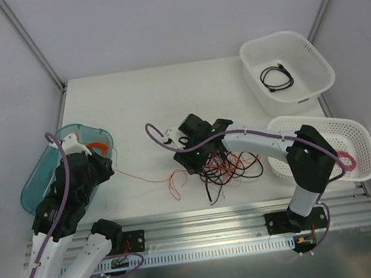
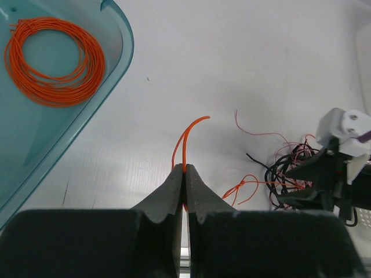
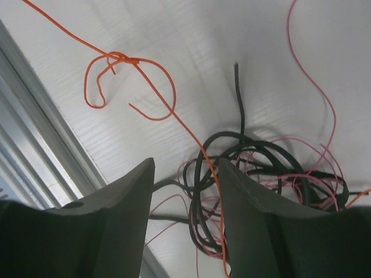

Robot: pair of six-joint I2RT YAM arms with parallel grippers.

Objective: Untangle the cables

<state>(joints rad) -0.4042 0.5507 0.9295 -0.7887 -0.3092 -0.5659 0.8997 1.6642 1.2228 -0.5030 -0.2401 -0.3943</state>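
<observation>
The loose tangle of thin black, orange and red cables lies on the white table near its front edge. One orange strand stretches leftward to the left gripper, which is pinched tight on it. The right gripper sits over the tangle, jaws partly apart, gripping nothing.

Top cam sits high up behind both arm bases, looking down over the whole bench, so everything looks small. The left wrist cam is well above the table, just behind the left pincer, and looks across the bench with the cables off to its right. The right wrist cam is way closer, looking past the right pincer straight into them. All three views share that tangle.
</observation>
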